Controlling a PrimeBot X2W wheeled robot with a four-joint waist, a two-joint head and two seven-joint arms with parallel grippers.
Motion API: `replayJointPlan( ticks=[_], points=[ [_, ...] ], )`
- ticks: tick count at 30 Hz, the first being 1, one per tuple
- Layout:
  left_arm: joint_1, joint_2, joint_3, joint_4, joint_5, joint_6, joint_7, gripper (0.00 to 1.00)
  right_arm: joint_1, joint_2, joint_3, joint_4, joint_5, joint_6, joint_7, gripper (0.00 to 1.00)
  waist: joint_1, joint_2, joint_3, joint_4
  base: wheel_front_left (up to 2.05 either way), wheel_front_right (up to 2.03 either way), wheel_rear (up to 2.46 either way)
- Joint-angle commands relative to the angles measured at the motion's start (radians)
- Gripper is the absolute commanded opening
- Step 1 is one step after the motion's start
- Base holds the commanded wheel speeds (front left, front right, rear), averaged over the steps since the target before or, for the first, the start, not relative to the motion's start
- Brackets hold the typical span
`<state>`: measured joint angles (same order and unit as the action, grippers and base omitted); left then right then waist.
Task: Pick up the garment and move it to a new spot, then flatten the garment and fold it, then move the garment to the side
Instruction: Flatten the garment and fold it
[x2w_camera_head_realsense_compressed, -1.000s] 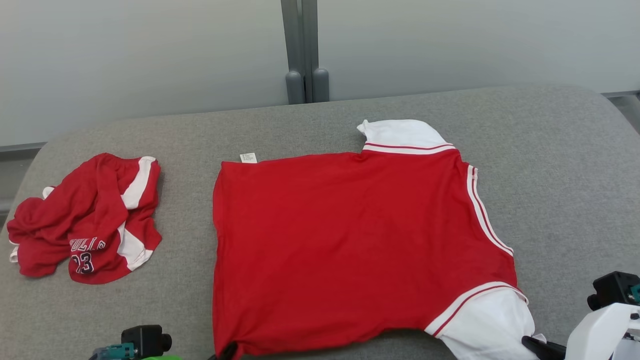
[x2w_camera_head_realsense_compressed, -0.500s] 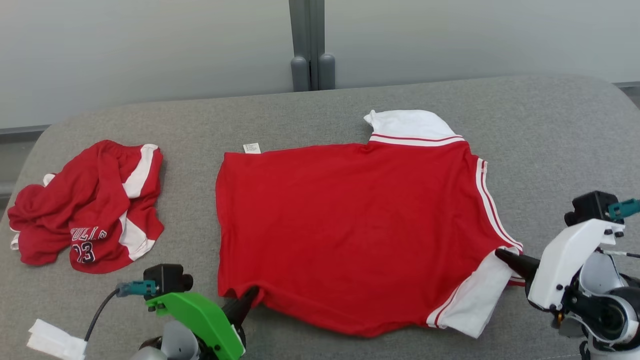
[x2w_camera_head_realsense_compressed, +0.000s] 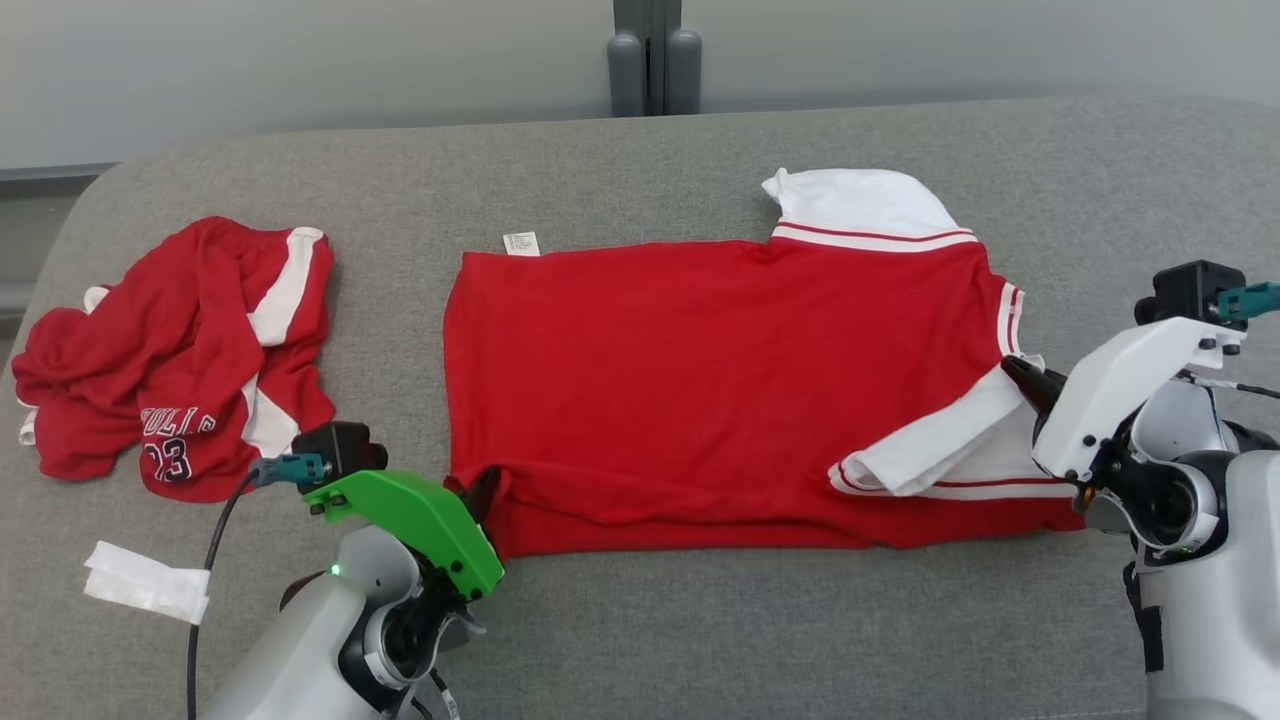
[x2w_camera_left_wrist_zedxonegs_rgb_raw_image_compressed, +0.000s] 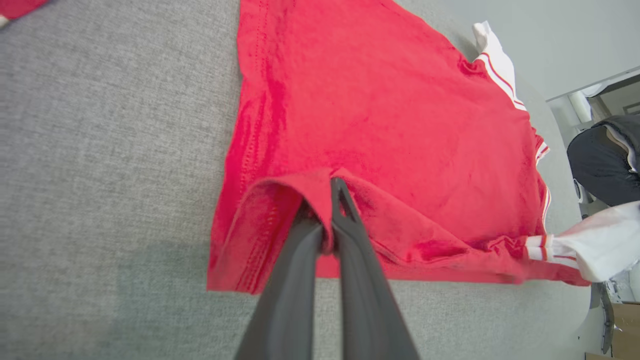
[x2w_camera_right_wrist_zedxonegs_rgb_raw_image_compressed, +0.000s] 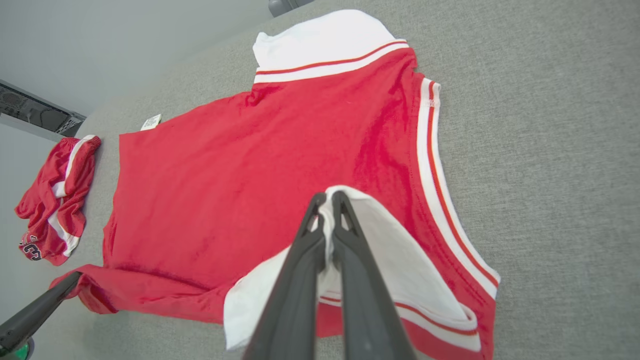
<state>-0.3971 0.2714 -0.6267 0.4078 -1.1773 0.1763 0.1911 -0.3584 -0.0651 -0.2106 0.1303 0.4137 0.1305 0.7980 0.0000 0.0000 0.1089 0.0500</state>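
Now left gripper (x2w_camera_left_wrist_zedxonegs_rgb_raw_image_compressed: 327, 202) and right gripper (x2w_camera_right_wrist_zedxonegs_rgb_raw_image_compressed: 327, 200) pinch garment (x2w_camera_head_realsense_compressed: 700, 360) (hem lifted).

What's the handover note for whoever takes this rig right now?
The left gripper is shut on the red shirt at its near-left hem corner. The right gripper is shut on the near white sleeve. The red shirt lies spread on the grey surface, near edge lifted and doubled over.
Done: flattened, first fold begun.
Left: finish folding, move it aside.
A crumpled red garment lies to the left.

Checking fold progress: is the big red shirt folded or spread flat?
Partly folded: left gripper and right gripper pinch a near corner of the red shirt, turned over its body; the rest lies flat.
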Motion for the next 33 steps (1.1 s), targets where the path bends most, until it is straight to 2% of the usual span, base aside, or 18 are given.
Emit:
replayJointPlan(
  ticks=[1,8,17,18,19,24,28,30,33],
  points=[
    [-0.022,-0.001,0.001,0.017,0.01,0.003,-0.01,0.0,-0.019,-0.008,0.011,0.014,-0.013,0.0,-0.025,0.0,0.0,0.0,0.013,0.0,0.0,0.0,0.0],
    [-0.057,-0.021,0.004,0.085,0.013,-0.018,-0.027,0.0,-0.085,-0.019,0.033,0.106,-0.024,0.0,-0.142,0.0,0.0,0.0,0.03,-0.008,0.0,0.0,0.0],
    [-0.074,-0.038,0.013,0.119,0.004,-0.04,-0.05,0.0,-0.117,-0.046,0.068,0.158,0.015,0.0,-0.267,0.0,0.0,0.0,0.038,-0.002,0.0,0.0,0.0],
    [-0.077,-0.04,0.016,0.12,0.006,-0.046,-0.058,1.0,-0.113,-0.045,0.071,0.171,0.02,0.0,-0.269,0.17,0.0,0.0,0.038,-0.001,0.0,0.0,0.0],
    [-0.079,-0.044,0.019,0.123,0.008,-0.048,-0.071,1.0,-0.114,-0.048,0.078,0.178,0.026,0.0,-0.281,1.0,0.0,0.0,0.037,0.001,0.0,0.0,0.0],
    [-0.077,-0.041,0.02,0.138,0.04,-0.062,-0.13,1.0,-0.122,-0.06,0.111,0.184,0.056,0.0,-0.369,1.0,0.0,0.0,0.027,0.001,0.0,0.0,0.0],
    [-0.027,-0.022,0.016,0.124,0.091,-0.054,-0.234,1.0,-0.088,-0.07,0.101,0.154,0.055,0.0,-0.434,1.0,0.0,0.0,0.003,0.003,0.0,0.0,0.0],
    [-0.003,-0.009,0.002,0.106,0.118,-0.041,-0.269,1.0,-0.054,-0.074,0.093,0.133,0.034,0.0,-0.412,1.0,0.0,0.0,-0.007,0.005,0.0,0.0,0.0],
    [0.042,0.009,-0.033,0.06,0.181,-0.004,-0.322,1.0,0.022,-0.09,0.065,0.081,-0.051,0.0,-0.306,1.0,0.0,0.0,-0.022,0.005,0.0,0.0,0.0]
  ],
)
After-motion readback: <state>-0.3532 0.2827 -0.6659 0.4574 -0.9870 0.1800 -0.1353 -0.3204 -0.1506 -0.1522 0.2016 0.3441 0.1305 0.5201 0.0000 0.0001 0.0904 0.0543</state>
